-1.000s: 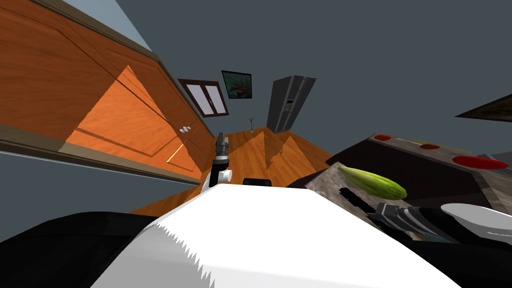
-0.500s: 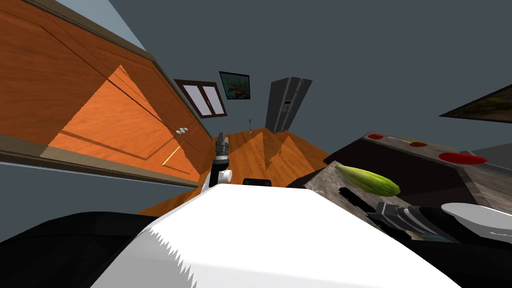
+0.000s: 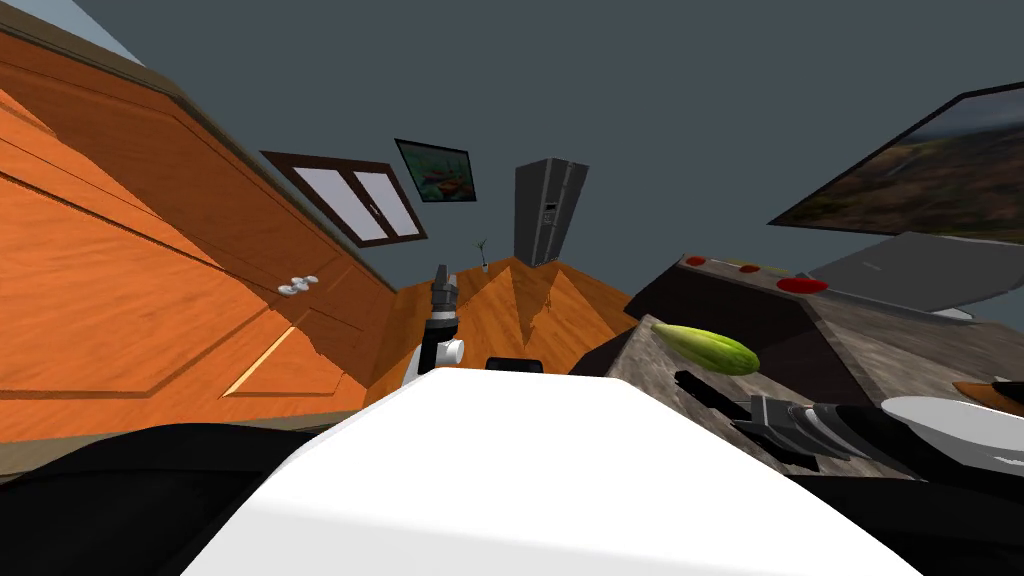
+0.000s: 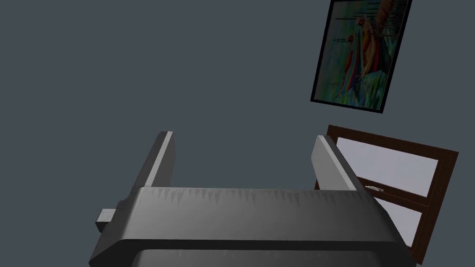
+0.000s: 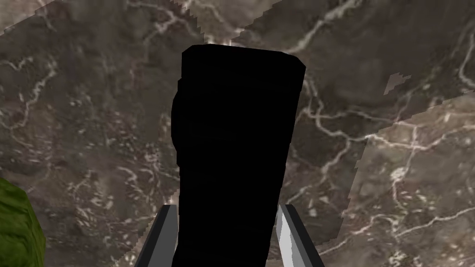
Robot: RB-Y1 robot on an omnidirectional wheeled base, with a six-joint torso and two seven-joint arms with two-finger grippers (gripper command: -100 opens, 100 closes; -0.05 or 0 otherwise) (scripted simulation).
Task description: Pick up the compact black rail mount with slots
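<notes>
Black, likely stiff, light and smooth, the compact oblong rail mount (image 5: 234, 139) is held above the brown veined-marble counter (image 5: 394, 185) at right, jaws of the right gripper (image 5: 226, 211) clamped across its long sides, those of the left gripper (image 4: 243, 136) apart.

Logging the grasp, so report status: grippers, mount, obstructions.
Right gripper shut on the black rail mount, over the marbled counter. Left gripper open, idle. Green squash beside the mount, apart from it.
</notes>
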